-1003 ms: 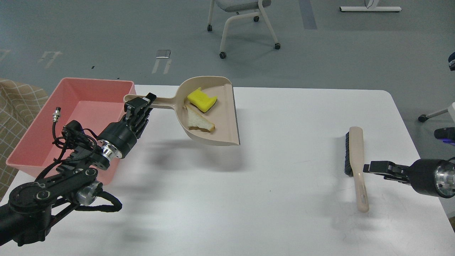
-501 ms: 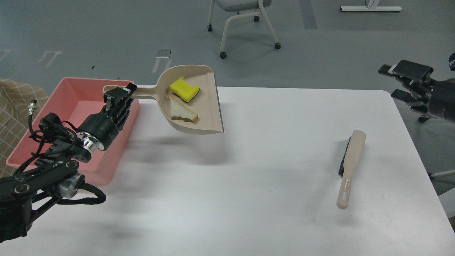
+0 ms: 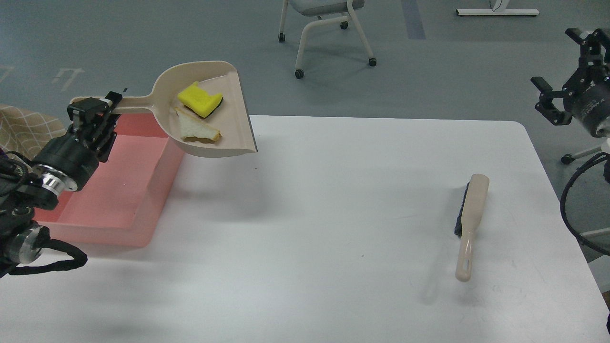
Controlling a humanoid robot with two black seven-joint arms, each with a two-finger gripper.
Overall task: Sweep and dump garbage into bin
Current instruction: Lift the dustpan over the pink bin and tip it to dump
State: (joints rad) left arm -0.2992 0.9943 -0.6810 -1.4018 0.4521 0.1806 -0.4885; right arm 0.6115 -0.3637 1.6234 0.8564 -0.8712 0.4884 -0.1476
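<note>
Left gripper (image 3: 90,112) clamps dustpan (image 3: 209,114) handle; sponge (image 3: 200,99) and bread (image 3: 196,129) lie rightward

1. The pink bin (image 3: 143,190): its near-left part sits behind the left arm, and its far wall at 12 o'clock is covered by the dustpan (image 3: 233,128).
2. The left pincer (image 3: 93,107) blocks the handle's end.
3. The right arm is cropped at 3 o'clock.
4. The chair (image 3: 324,28) is cut off at 12.
5. The brush (image 3: 469,224) bristles barely show.
</note>
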